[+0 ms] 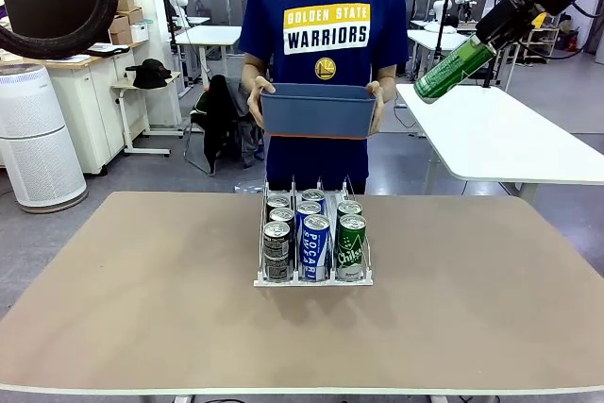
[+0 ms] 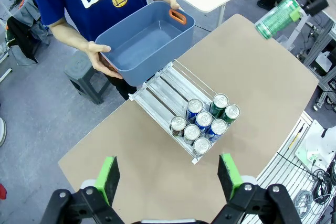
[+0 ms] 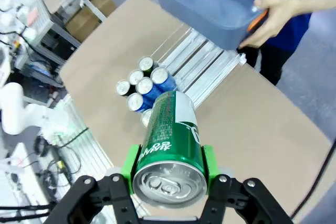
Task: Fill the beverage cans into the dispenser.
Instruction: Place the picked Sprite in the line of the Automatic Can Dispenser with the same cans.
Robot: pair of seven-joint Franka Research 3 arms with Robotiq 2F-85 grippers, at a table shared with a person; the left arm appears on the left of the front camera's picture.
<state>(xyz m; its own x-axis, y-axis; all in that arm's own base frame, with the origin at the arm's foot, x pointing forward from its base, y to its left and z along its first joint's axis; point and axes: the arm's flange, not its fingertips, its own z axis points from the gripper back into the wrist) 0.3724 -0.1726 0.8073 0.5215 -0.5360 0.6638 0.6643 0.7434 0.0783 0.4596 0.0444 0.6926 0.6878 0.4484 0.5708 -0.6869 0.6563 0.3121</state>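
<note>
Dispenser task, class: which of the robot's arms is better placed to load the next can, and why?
The right. Its pincer already grips a green can, raised above the table's right side. The left pincer is open and empty, high to the left of the dispenser.

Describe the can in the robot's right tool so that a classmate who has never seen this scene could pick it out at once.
Start at the brown table, then look up and right to the raised right tool. Clamped in it, tilted in mid-air, is a green can. The other cans stand upright in the dispenser on the table; this one alone is off the table.
</note>
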